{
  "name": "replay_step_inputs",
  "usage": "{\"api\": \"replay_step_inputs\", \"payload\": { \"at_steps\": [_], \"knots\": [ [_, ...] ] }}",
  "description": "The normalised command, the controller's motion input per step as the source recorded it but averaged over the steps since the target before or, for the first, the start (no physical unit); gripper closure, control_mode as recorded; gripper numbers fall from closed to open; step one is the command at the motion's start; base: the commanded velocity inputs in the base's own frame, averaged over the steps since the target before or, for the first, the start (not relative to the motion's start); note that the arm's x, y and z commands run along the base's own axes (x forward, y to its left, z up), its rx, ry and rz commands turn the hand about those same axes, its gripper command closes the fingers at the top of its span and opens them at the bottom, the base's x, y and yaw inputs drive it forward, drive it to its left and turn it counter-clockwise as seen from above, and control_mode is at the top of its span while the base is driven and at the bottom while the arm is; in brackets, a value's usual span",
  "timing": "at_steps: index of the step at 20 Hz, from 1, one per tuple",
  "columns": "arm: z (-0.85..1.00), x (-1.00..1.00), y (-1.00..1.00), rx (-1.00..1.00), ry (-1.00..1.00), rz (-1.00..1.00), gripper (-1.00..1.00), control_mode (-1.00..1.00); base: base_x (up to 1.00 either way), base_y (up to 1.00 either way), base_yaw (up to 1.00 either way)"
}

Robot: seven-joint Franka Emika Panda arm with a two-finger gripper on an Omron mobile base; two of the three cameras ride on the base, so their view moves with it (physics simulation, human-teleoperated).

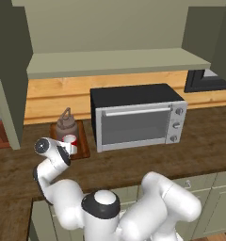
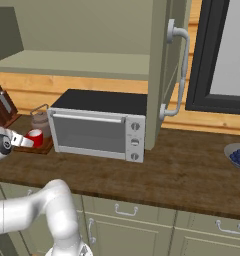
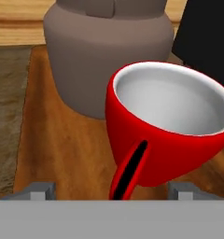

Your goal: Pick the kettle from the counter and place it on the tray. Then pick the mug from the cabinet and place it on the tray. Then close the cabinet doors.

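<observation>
Right now my gripper (image 3: 111, 190) sits low over the tray (image 3: 48, 140), with the mug (image 3: 167, 126) directly ahead of it. My two fingertips (image 3: 39, 190) stand wide apart, one on each side of the mug's handle, and neither touches the cup, so my jaws are released. The mug is upright on the tray, its white inside bare. Just behind the mug stands the kettle (image 3: 104, 51), also on the tray, its rounded body close to the mug's far rim; whether the two touch I cannot tell.

From the left base view, the tray (image 1: 83, 146) lies on the counter (image 1: 181, 155) just to the left of the toaster oven (image 1: 136, 115), with the kettle (image 1: 67, 123) at its back and the mug (image 1: 70, 140) in front. Above the oven the cabinet (image 1: 115, 61) stands open, its shelf bare. One cabinet door (image 2: 159, 70) swings out to the right of the oven, its bar handle (image 2: 179, 70) facing outward. A bowl of dark berries (image 2: 239, 156) rests on the counter far right of the oven.
</observation>
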Motion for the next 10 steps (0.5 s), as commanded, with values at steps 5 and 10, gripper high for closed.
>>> {"api": "replay_step_inputs", "payload": {
  "at_steps": [5, 10],
  "knots": [
    [0.10, -0.25, 0.00, 0.02, 0.00, -0.06, -1.00, -1.00, 0.00, 0.00, 0.00],
    [0.21, -0.41, 0.00, 0.00, 0.00, -0.09, -1.00, -1.00, 0.00, 0.00, 0.00]
  ]
}}
